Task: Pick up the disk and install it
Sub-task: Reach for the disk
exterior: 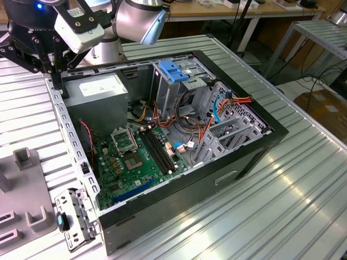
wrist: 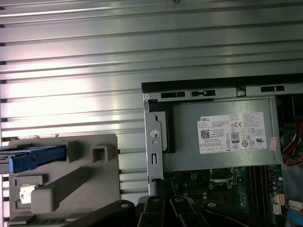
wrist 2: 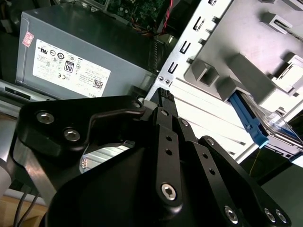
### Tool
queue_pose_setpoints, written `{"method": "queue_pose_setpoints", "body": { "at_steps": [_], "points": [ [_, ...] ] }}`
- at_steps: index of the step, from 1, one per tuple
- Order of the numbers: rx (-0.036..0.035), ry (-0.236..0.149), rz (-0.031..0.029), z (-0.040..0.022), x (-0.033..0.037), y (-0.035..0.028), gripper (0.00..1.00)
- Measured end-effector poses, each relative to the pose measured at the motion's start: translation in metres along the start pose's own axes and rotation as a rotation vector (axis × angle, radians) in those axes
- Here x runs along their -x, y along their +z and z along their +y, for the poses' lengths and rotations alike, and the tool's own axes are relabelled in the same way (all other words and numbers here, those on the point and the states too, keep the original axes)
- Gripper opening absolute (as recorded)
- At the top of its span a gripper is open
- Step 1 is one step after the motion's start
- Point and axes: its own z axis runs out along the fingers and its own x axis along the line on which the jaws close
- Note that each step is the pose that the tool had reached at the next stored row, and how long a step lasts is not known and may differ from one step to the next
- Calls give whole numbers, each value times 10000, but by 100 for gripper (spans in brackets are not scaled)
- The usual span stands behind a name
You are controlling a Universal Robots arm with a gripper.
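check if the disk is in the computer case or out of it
Out. In the first wrist view the disk lies on the grey holder beside the computer case, not inside it.

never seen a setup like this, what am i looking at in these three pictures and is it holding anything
This is a robot arm with a black claw. The exterior view comes from a camera standing off the arm; both wrist views ride on the arm, looking past the claw. On the ribbed metal table stands an open computer case with its power supply inside. The disk, with blue rails, rests on a grey holder beside the case; the claw is not holding it.
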Motion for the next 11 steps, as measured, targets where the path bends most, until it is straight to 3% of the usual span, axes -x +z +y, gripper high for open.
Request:
{"method": "queue_pose_setpoints", "body": {
  "at_steps": [11],
  "points": [
    [0, 0, 6, -2, -33, 0, 11]
  ]
}}
